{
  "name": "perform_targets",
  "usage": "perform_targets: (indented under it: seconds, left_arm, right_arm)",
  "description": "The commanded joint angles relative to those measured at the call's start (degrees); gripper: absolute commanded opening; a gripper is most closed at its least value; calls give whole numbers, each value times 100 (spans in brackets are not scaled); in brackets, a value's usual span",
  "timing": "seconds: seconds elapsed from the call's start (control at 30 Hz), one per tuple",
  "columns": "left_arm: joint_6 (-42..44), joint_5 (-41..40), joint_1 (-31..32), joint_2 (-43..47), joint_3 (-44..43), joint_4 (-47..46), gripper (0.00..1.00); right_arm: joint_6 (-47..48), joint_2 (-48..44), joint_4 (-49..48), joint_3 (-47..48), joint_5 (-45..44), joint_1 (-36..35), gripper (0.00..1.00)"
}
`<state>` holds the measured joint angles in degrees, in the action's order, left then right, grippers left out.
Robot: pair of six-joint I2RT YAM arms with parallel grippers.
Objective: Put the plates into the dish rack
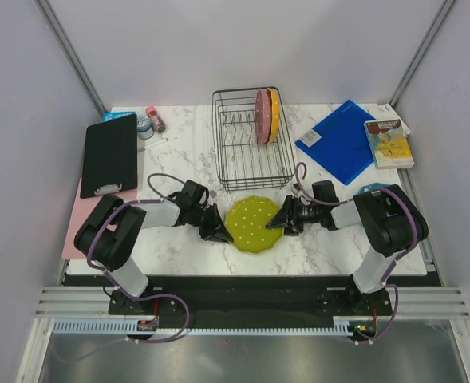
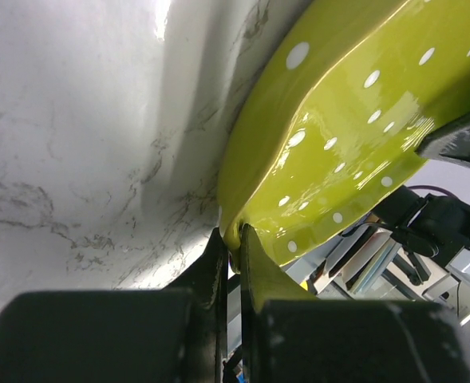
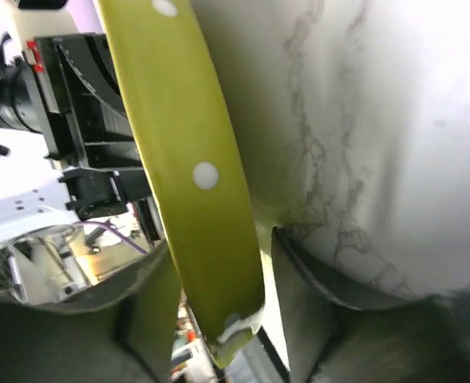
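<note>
Lime green plate [image 1: 254, 223] is seen low over marble surface [image 1: 179, 159], just in front of dish rack [image 1: 219, 144], between both arms. Plate's left rim is clamped by left gripper [image 1: 221, 230], fingers [image 2: 219, 263] pressed tight on edge. Right rim is straddled by right gripper [image 1: 276, 217], jaws parted. Gap is seen on one side; contact on other possibly made, view unclear. Pink plate [image 1: 261, 116] and orange-yellow plate [image 1: 274, 113] are stood upright, side by side, in rack's far right corner.

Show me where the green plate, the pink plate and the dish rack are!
green plate [image 1: 254, 222], top view, its dotted middle.
pink plate [image 1: 261, 116], top view, its upright edge.
dish rack [image 1: 246, 162], top view, its bare wire floor.
</note>
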<state>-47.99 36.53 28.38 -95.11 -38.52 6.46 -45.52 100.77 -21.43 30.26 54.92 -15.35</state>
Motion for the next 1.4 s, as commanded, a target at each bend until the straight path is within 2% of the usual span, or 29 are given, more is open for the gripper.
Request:
perform_targets:
  seconds: [0.0,0.13,0.17,0.23,0.3,0.33,0.37,0.43,0.47,0.53,0.57,0.63,0.67,0.73,0.77,0.87,0.9,0.97,1.07,1.2,1.23,1.37]
  left_arm:
    - [281,152,106,-95,-6,48,2]
    - [360,196,229,-8,-120,48,2]
    - [378,205,229,53,-129,40,2]
    - [448,126,229,159,-173,197,2]
    - [693,117,221,440,-191,329,2]
    - [799,39,194,563,-225,556,20]
    - [1095,-58,177,746,-243,741,34]
    - [1553,-444,98,1352,-392,1310,58]
    - [2104,-576,54,1590,-471,1505,60]
    - [2799,-963,-148,2319,-726,2049,63]
    - [2995,-1225,-218,2530,-823,2200,64]
    - [3346,-1525,-482,3198,-1104,2499,67]
    - [3427,-1822,-570,3453,-1157,2509,68]
    - [3550,-2315,-702,4084,-1271,2448,74]
    - [3594,-2631,-720,4219,-1298,2317,75]
    - [3595,-2651,-1114,4335,-1351,2211,73]
    - [3534,-2643,-1298,4291,-1429,2254,73]
    - [3358,-2520,-1414,4247,-1491,2263,73]
    - [3077,-2170,-1590,4343,-1465,2202,72]
    - [2857,-1949,-1958,4501,-1281,2175,70]
    - [2804,-1922,-2003,4527,-1246,2193,70]
    - [2733,-1808,-2179,4686,-1088,2202,70]
  right_arm:
    - [-158,-224,-668,-126,-491,-353,49]
    - [-616,-435,-1188,32,-517,-749,36]
    - [-581,-479,-1101,111,-500,-837,28]
    - [-363,-637,-794,339,-386,-943,18]
    - [-73,-900,4,576,-254,-926,2]
    - [233,-1041,460,682,-166,-908,0]
    - [854,-1355,1378,796,-122,-899,0]
    - [1612,-1726,2401,1235,-130,-890,0]
    - [2260,-2067,3364,1437,-148,-899,0]
    - [2686,-2333,4196,2235,-235,-890,0]
    - [3028,-2438,4974,2935,-262,-899,0]
    - [3145,-2431,5489,3641,-306,-899,0]
    - [3250,-2344,5970,4480,-454,-917,0]
    - [3610,-2212,6150,5284,-762,-925,0]
    - [3698,-1950,6194,6098,-1224,-925,0]
    - [3805,-1187,5986,7514,-2201,-925,0]
    - [3787,-956,5879,7808,-2970,-934,0]
    - [3603,-256,5704,8797,-3634,-969,0]
    - [3734,572,5362,9837,-5161,-1275,0]
    - [3901,1154,4360,10245,-7507,-1847,0]
    - [3927,1399,4071,10350,-8705,-1996,0]
    - [4312,1743,3261,10447,-10086,-2462,0]
